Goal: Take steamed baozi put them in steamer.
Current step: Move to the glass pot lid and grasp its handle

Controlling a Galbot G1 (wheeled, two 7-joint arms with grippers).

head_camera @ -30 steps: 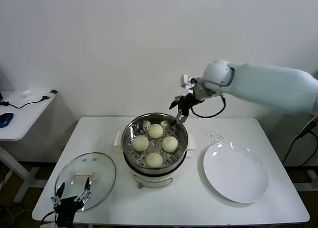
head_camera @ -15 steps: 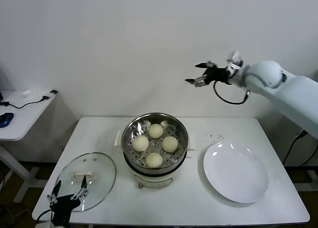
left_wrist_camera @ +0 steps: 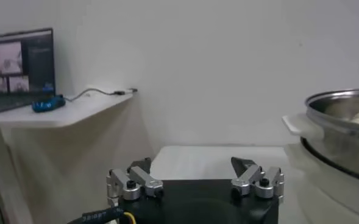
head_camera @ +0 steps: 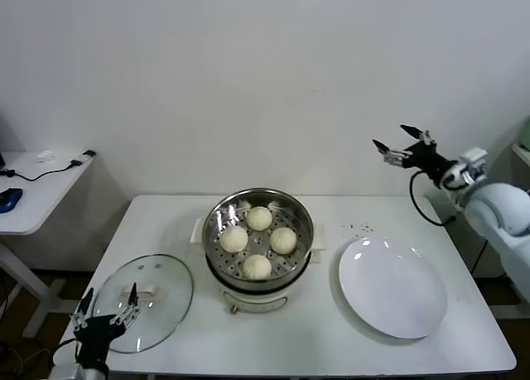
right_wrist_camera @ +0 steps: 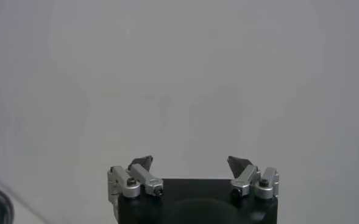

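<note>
Four smooth, domed cream-white steamed baozi (head_camera: 258, 242) sit on the perforated tray inside the round, shiny stainless-steel steamer (head_camera: 217, 262).

The head camera looks forward and down at the whole table (head_camera: 331, 347). The left wrist camera sits low, near the steamer (left_wrist_camera: 344, 131), which both views share. The right wrist camera faces a bare wall (right_wrist_camera: 179, 73).
</note>
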